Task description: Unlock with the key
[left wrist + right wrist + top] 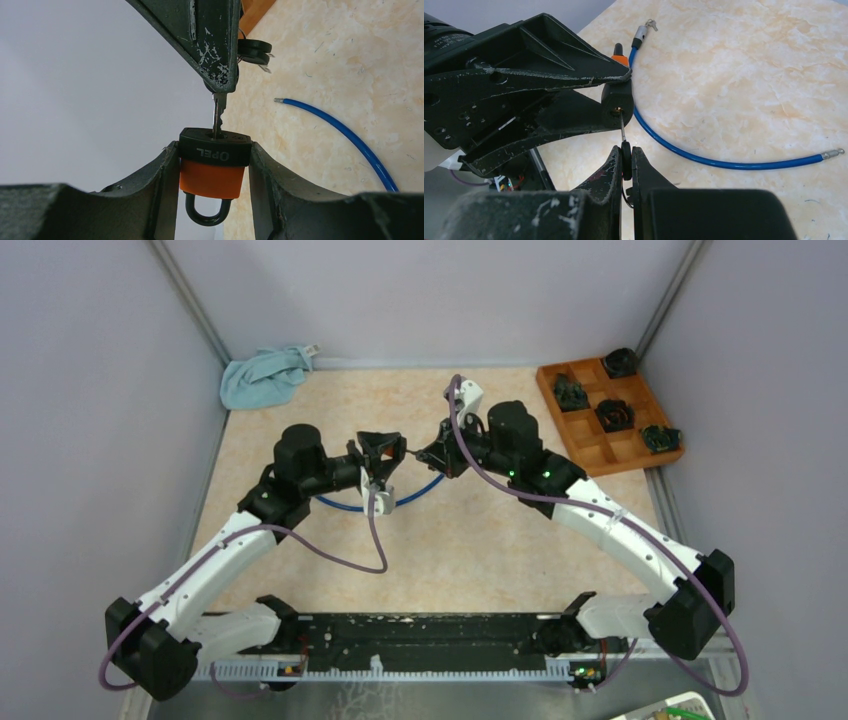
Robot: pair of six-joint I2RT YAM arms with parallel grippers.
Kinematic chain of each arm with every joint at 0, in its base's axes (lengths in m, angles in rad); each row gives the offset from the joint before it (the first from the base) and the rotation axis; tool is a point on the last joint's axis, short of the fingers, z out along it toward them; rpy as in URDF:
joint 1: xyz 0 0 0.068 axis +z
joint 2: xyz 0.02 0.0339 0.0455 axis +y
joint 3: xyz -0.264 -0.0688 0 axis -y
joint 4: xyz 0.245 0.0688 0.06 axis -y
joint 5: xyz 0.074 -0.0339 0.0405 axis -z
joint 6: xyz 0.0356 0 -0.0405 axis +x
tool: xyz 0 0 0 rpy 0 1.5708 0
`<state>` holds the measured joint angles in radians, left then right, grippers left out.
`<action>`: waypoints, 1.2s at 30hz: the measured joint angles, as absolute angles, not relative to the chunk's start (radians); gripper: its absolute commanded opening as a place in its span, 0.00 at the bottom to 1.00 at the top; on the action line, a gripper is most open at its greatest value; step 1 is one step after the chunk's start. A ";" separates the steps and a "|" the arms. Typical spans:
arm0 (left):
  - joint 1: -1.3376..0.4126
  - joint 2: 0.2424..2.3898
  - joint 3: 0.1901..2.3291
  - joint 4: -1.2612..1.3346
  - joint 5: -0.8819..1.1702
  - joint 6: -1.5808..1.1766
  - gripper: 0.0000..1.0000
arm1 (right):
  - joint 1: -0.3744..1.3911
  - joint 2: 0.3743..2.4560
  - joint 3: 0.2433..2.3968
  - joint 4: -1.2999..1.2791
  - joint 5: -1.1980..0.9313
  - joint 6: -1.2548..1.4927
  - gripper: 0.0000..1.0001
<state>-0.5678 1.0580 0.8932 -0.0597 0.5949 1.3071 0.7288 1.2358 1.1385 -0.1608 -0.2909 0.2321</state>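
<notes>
An orange and black padlock [214, 165] is clamped by its sides between the fingers of my left gripper [214, 150], held above the table with its black shackle [205, 212] closed. The key's metal blade [218, 117] sits in the keyhole on the lock's black end. My right gripper [626, 152] is shut on the key's black head [626, 161], in line with the lock [616, 102]. In the top view the two grippers meet tip to tip at mid-table, left [380, 455] and right [432, 456]. More keys [255, 51] hang behind the right fingers.
A blue cable [704, 157] curves across the table below the grippers, also visible as the cable [335, 504] in the top view. A light blue cloth [262, 377] lies at the back left. A wooden compartment tray [632, 462] with dark parts stands at the back right. Grey walls surround the table.
</notes>
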 measured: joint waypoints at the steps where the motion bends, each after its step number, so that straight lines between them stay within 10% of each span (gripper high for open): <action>1: -0.568 1.058 0.893 -0.060 0.595 1.307 0.00 | 0.729 1.236 1.139 -0.160 -0.293 0.233 0.00; 36: -0.562 1.077 0.893 -0.059 0.596 1.324 0.00 | 0.748 1.303 1.139 -0.077 -0.269 0.299 0.00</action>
<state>-0.5625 1.0771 0.8932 -0.0593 0.5961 1.3239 0.7475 1.3025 1.1389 -0.0772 -0.2691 0.2989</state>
